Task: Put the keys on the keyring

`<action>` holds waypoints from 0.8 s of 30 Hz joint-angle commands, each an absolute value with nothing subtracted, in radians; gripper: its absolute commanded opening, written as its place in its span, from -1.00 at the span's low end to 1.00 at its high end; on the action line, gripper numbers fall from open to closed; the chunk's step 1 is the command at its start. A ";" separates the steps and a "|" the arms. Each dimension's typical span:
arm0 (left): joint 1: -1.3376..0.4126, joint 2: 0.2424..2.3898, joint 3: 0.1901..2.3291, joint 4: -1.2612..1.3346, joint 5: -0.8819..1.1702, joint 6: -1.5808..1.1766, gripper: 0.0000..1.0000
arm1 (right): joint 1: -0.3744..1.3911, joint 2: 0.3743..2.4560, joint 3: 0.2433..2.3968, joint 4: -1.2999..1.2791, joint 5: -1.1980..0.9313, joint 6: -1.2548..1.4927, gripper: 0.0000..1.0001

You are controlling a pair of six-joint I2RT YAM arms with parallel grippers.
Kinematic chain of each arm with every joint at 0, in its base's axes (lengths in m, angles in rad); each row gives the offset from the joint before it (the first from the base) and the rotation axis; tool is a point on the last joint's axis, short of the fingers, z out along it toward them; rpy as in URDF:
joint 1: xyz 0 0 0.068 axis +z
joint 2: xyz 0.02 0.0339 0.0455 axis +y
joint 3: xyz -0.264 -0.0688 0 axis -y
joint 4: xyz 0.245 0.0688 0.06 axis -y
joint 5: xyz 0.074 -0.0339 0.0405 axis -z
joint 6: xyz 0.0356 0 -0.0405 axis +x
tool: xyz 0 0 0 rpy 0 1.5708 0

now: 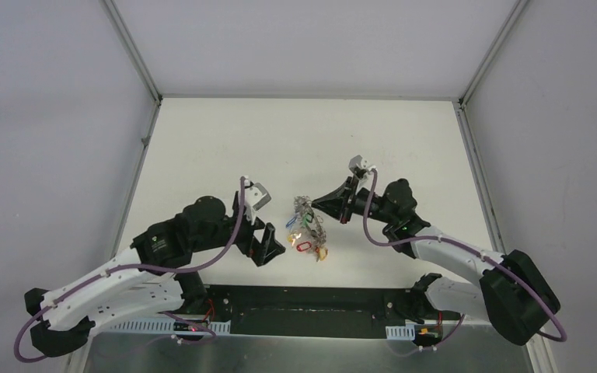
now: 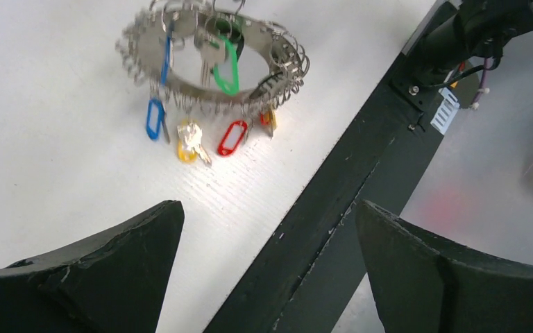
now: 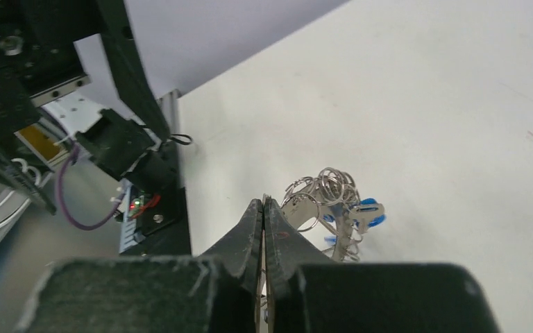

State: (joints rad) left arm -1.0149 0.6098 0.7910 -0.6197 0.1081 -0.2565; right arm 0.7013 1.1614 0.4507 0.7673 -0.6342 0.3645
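Observation:
The keyring, a big silvery ring fringed with small split rings, is held off the white table. A green-tagged key and a blue-tagged key hang across its opening. Another blue tag, a yellow one, a red one and an orange one dangle below. My right gripper is shut on the thin metal edge of the keyring. In the top view the right gripper meets the keyring from the right. My left gripper stands wide open and holds nothing, a short way left of the ring.
The black base rail runs diagonally under my left fingers and lies along the table's near edge. The right arm's base and cables show at the upper right. Grey enclosure walls stand on three sides of the white table.

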 commanded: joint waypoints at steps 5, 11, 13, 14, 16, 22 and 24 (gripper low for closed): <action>-1.021 0.785 0.816 -0.439 0.070 -0.382 0.98 | 0.466 1.097 0.377 0.698 -0.696 0.357 -1.00; -1.006 0.889 0.841 -0.395 0.043 -0.416 0.98 | 0.297 1.150 0.348 0.688 -0.707 0.357 -1.00; -0.989 0.917 0.843 -0.383 0.052 -0.429 0.98 | 0.252 1.171 0.345 0.685 -0.716 0.357 -1.00; -0.979 0.929 0.842 -0.372 0.066 -0.433 0.98 | 0.233 1.182 0.345 0.679 -0.712 0.358 -1.00; -0.956 0.955 0.836 -0.350 0.095 -0.442 0.98 | 0.204 1.205 0.346 0.668 -0.703 0.357 -1.00; -0.859 1.025 0.824 -0.313 0.184 -0.464 0.98 | 0.158 1.278 0.368 0.637 -0.667 0.370 -0.63; -0.817 1.036 0.810 -0.287 0.221 -0.479 0.98 | 0.141 1.290 0.366 0.634 -0.636 0.386 -0.38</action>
State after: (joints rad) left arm -0.8783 1.0218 0.8040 -0.3775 0.1379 -0.4362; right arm 0.1677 1.2728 0.3477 0.6209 -0.6853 0.3679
